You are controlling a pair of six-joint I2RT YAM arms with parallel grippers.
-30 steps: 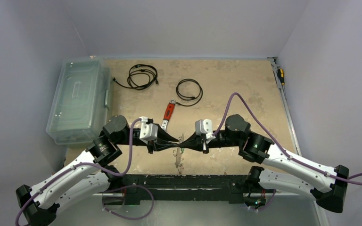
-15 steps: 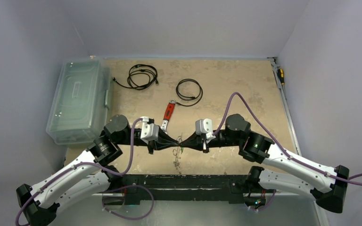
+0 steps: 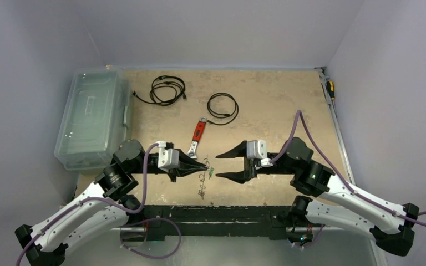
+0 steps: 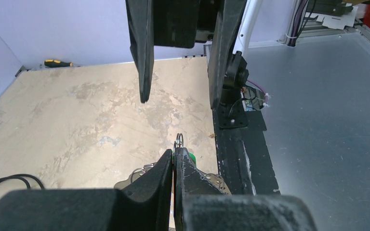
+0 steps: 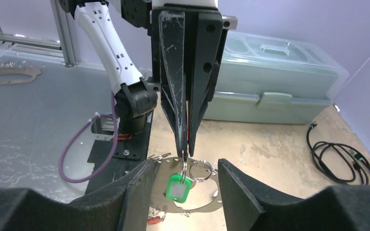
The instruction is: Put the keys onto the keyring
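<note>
Keys first: the left gripper (image 5: 184,154) has its 2 fingers pressed together, pinching the small split ring of the green key (image 5: 176,188), whose bright tag hangs straight down just under the tips. Facing it, close by, the right gripper (image 3: 217,166) is spread wide and holds nothing. To do this well, I would keep the left pinch firm and steady, then bring the right jaws in level and slowly onto the wire. The keyring (image 3: 201,189) is a thin silvery loop with small keys, high over the table (image 3: 266,105) at the left gripper's fingertips. A red key (image 5: 156,219) peeks out beneath.
</note>
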